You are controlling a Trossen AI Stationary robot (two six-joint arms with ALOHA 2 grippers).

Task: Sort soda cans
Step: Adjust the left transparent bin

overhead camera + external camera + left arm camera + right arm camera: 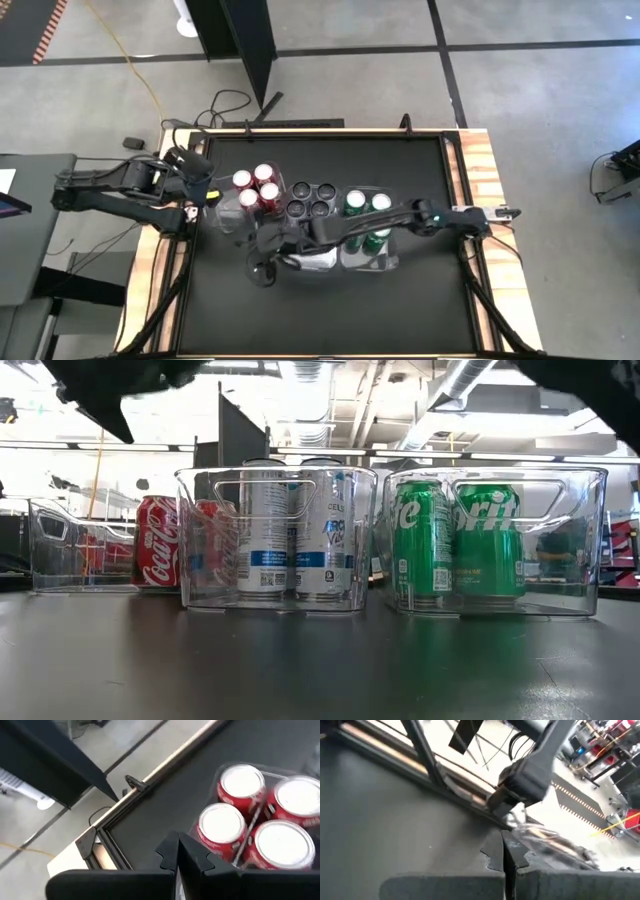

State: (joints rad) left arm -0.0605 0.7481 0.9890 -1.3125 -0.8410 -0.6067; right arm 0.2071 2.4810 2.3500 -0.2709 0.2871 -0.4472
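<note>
Cans sit sorted in clear bins: red cans (260,825) in the leftmost bin, just past the left gripper (178,857), fingers pressed together, holding nothing. Right gripper (502,852) is closed too, empty.

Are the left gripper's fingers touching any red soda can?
Apart. The left wrist view shows the shut fingers empty, above and beside the red soda cans in their clear bin.

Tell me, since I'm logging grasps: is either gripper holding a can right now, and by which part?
Nothing is held. The left gripper is shut and empty beside the red cans; the right gripper is shut and empty over the table.
</note>
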